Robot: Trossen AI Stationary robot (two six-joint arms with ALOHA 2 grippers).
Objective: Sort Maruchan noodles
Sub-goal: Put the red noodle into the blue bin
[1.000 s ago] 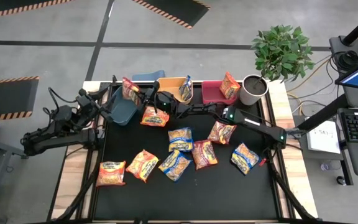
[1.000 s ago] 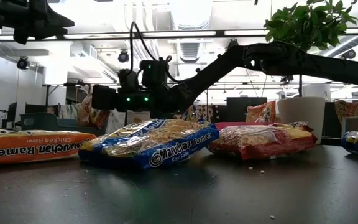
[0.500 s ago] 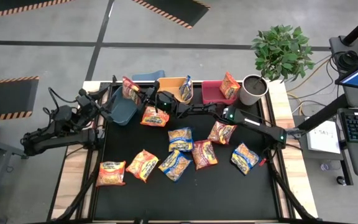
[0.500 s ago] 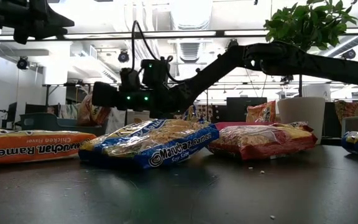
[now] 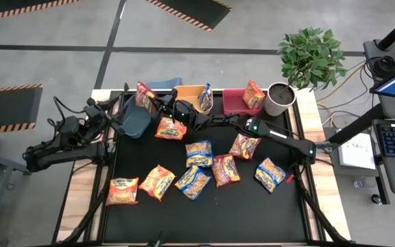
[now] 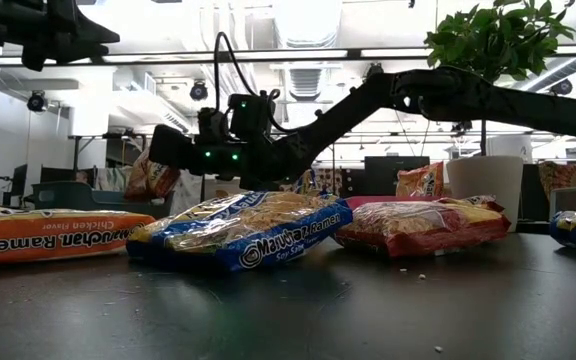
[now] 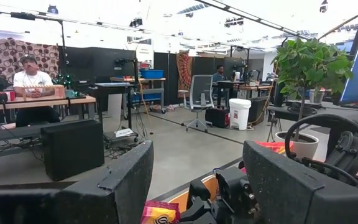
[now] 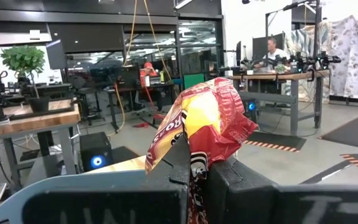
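- Three bins at the far edge of the table [image 5: 293,206]: blue bin [image 5: 134,122], yellow bin [image 5: 192,96], red bin [image 5: 233,101]; one packet stands in the yellow bin, one packet [image 5: 254,94] in the red; sorting looks barely begun
- Eight packets lie flat on the black mat, unsorted; one [image 5: 171,127] sits just beside the blue bin
- Right gripper [image 5: 155,103] reaches across to the blue bin's far rim; jaws clenched on a red-trimmed packet [image 5: 143,96], held above the rim, not yet dropped
- Held packet stands on end, long axis near vertical, upper end tilted away from the wrist camera; crumpled at the pinch
- Left gripper [image 5: 112,104] waits beside the blue bin, fingers [image 7: 126,180] spread, holding nothing
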